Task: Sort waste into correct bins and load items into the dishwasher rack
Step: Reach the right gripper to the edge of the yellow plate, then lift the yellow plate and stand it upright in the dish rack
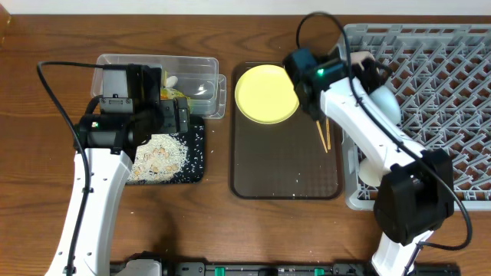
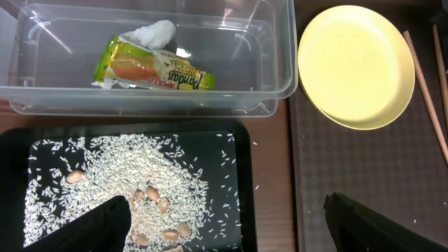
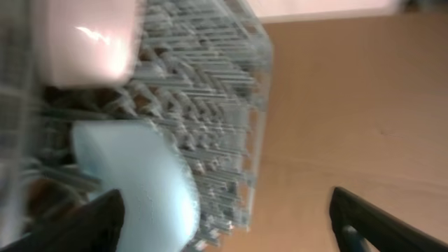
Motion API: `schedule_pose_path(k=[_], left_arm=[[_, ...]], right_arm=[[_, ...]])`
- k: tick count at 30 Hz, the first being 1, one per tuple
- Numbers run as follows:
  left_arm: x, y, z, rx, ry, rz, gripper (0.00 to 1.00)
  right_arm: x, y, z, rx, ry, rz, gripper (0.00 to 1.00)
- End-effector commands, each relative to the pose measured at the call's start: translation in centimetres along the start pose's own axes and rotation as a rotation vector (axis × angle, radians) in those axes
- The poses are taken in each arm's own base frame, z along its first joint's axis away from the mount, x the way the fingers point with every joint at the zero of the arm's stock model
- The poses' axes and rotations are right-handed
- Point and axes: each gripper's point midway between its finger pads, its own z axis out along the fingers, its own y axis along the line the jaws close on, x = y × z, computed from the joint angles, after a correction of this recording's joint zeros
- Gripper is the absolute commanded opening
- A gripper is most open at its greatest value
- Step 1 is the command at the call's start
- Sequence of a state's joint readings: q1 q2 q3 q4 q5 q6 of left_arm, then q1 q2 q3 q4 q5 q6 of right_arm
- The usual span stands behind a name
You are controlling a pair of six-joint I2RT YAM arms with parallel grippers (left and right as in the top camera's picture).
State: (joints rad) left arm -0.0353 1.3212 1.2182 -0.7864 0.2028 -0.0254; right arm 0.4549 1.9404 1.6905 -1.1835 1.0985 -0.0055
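Note:
The green-and-orange wrapper (image 2: 154,70) and its white scrap (image 2: 150,33) lie in the clear tub (image 1: 207,61). Rice grains (image 2: 126,189) with some brown nuts cover the black tray (image 1: 196,165). My left gripper (image 2: 227,231) is open and empty above that tray's right edge, and it also shows in the overhead view (image 1: 182,119). The yellow plate (image 1: 265,93) and two chopsticks (image 1: 324,134) lie on the brown tray (image 1: 284,161). My right gripper (image 1: 370,73) is open and empty at the grey rack's (image 1: 430,77) left side. It is next to a light blue bowl (image 3: 140,175) and a white dish (image 3: 84,38).
The right wrist view is blurred. A few loose grains lie on the brown tray near its front edge (image 1: 298,178). Another white dish (image 1: 367,165) sits in the rack's front left, partly under my right arm. Bare wood table lies in front.

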Motion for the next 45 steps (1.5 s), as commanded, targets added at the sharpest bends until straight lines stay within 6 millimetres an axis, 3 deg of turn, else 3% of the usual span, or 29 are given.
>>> schedule_pose_path(k=[1,9,10,13,15,20,27,40,43,45], left_arm=[[-0.8,0.1,-0.5,-0.007,-0.019,0.005,0.91],[-0.8,0.1,-0.5,-0.007,-0.019,0.005,0.91],[-0.8,0.1,-0.5,-0.007,-0.019,0.005,0.91],[-0.8,0.1,-0.5,-0.007,-0.019,0.005,0.91],[-0.8,0.1,-0.5,-0.007,-0.019,0.005,0.91],[-0.8,0.1,-0.5,-0.007,-0.019,0.005,0.91],[-0.8,0.1,-0.5,-0.007,-0.019,0.005,0.91],[-0.8,0.1,-0.5,-0.007,-0.019,0.005,0.91],[-0.8,0.1,-0.5,-0.007,-0.019,0.005,0.91],[-0.8,0.1,-0.5,-0.007,-0.019,0.005,0.91]], right_arm=[[-1.9,1.9,-1.3,-0.309,-0.060,-0.017,0.99],[-6.8,9.2,-10.2,-1.020,-0.262,0.118,0.99],[-8.0,10.0,-10.9,-1.096,-0.268,0.214,0.93],[-9.3,11.8,-11.1,-1.160,-0.240,0.366,0.87],[-9.6,13.7,-10.8,-1.161,-0.226,0.418,0.76],[-6.9,17.4,-7.3,-1.043,-0.038,0.616,0.70],[-4.0,19.5,-4.8,-0.967,0.053,0.639,0.61],[-3.1,23.6,-1.8,-0.939,0.076,0.631,0.53],[-2.8,24.4,-1.3,-0.933,0.089,0.612,0.45],[-2.3,24.5,-1.1,-0.928,0.107,0.602,0.33]])
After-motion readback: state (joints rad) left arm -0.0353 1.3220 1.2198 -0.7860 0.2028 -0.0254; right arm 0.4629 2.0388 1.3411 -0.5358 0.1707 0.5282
